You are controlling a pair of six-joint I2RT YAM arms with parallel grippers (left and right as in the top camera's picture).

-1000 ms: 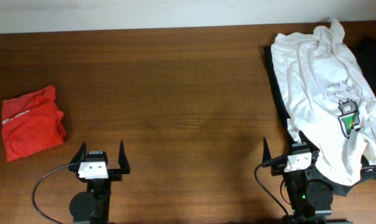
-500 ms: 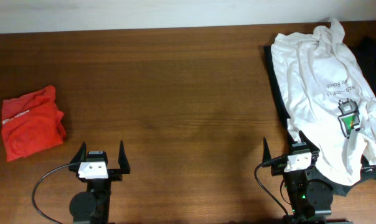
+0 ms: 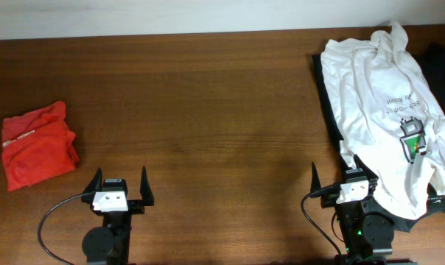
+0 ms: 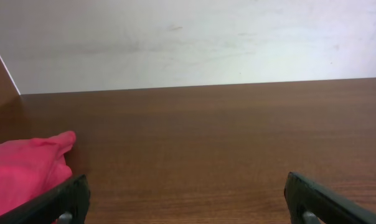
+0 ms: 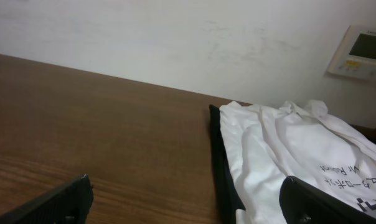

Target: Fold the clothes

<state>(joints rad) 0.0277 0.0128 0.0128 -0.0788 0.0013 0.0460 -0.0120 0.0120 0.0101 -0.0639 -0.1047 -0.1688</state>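
The brown desk (image 3: 208, 110) fills the overhead view. On its right end lies the white tee (image 3: 377, 103), rumpled and spread over a dark cloth (image 3: 326, 110) that shows along its left edge. Small print and a coloured patch face up. The orange-red tee (image 3: 37, 143) sits bundled at the far left, well apart from it.

The left claw (image 3: 120, 179) stands near the front edge with its jaws wide apart, holding nothing. The right claw (image 3: 336, 177) is likewise spread and empty, and its outer finger is just beside the white tee's hem. Whether they touch is unclear.

The left wrist view catches only a corner of the red cloth. Only the right wrist view shows a wall panel (image 5: 365, 51) above the white tee.
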